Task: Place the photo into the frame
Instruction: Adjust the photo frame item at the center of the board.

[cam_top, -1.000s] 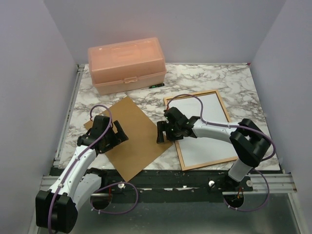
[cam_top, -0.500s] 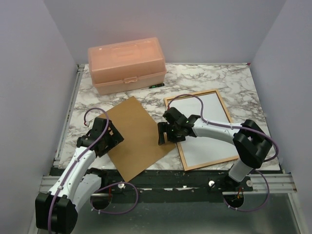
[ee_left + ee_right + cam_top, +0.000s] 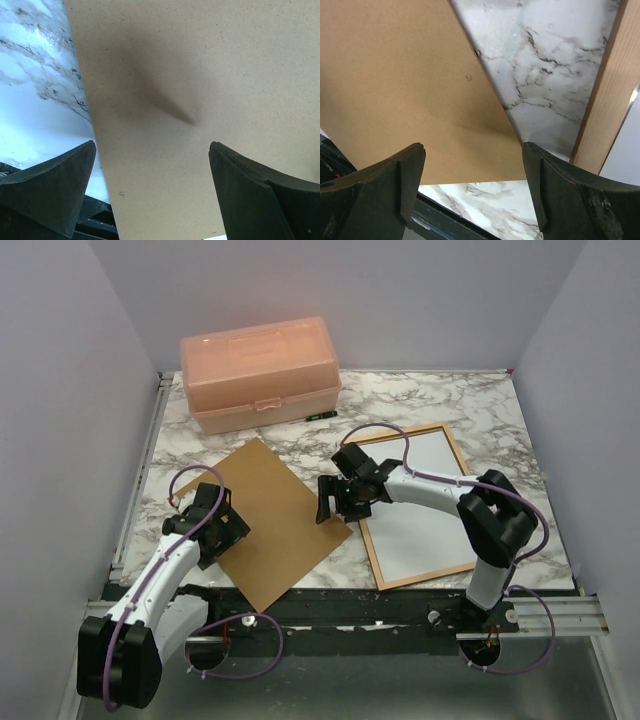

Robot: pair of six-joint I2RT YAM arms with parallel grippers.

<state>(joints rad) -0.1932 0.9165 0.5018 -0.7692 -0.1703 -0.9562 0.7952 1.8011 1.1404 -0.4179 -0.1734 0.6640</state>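
The orange-brown frame (image 3: 368, 552) lies flat on the right of the marble table. A white sheet (image 3: 420, 530) fills it, which looks like the photo lying with its plain back up; no printed side shows. My right gripper (image 3: 328, 502) is open and empty, just left of the frame, above the right corner of the brown backing board (image 3: 270, 520). In the right wrist view (image 3: 475, 190) the board (image 3: 395, 90) and the frame's edge (image 3: 605, 110) show. My left gripper (image 3: 224, 532) is open and empty over the board's left edge (image 3: 200, 75).
A pink plastic box (image 3: 260, 373) stands at the back left, with a small dark object (image 3: 320, 415) by its front right corner. The board's near corner overhangs the table's front edge (image 3: 330, 590). Purple walls close in both sides.
My left gripper has drawn back slightly toward the near left. My right gripper has shifted slightly farther back, still open. The board has turned slightly; the frame has not moved.
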